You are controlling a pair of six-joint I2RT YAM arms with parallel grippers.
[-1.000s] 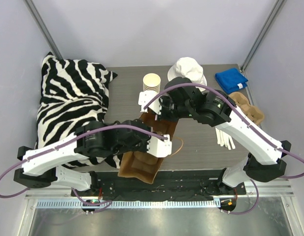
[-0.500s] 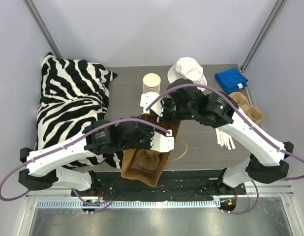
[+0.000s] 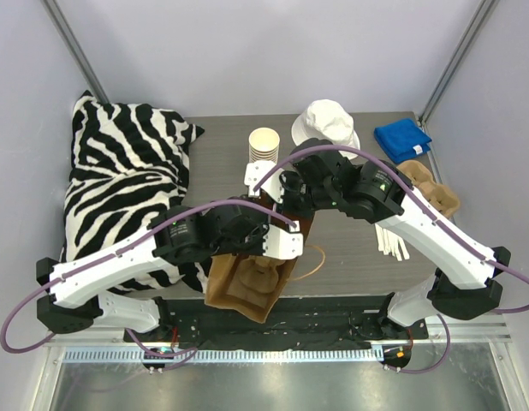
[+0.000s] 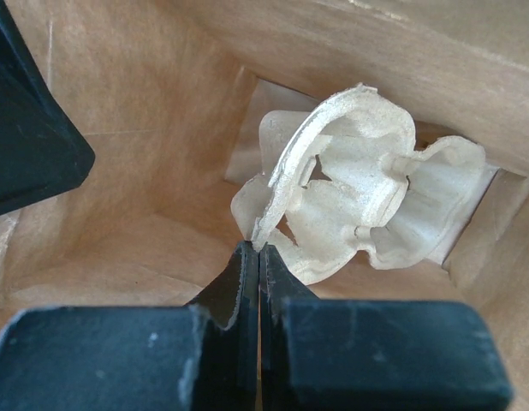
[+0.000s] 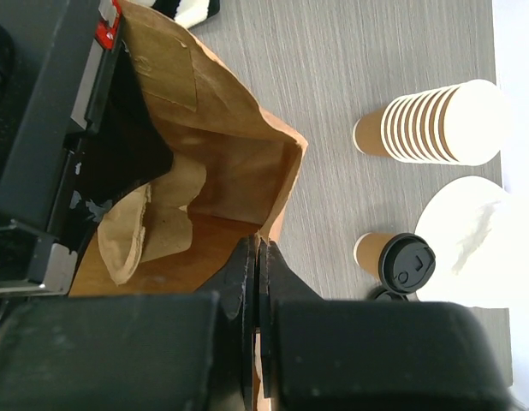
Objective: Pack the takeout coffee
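The takeout coffee [image 5: 393, 261], a tan cup with a black lid, stands on the table beside the white hat; the right arm hides it in the top view. A brown paper bag [image 5: 239, 171] stands open between the arms. My right gripper [image 5: 258, 244] is shut on the bag's rim. My left gripper [image 4: 258, 250] reaches into the bag, shut on the rim of a pale moulded-pulp cup tray [image 4: 359, 205]. From above, that tray [image 3: 256, 278] shows inside the bag [image 3: 223, 295].
A stack of lidless cups [image 3: 264, 143] stands behind the bag, with a white hat [image 3: 326, 122] to its right. A blue cloth [image 3: 401, 139], another pulp tray [image 3: 431, 190] and white sticks [image 3: 391, 240] lie at the right. A zebra pillow [image 3: 119, 171] fills the left side.
My left arm has moved down a little into the bag's mouth, carrying the tray with it. The right arm has barely moved.
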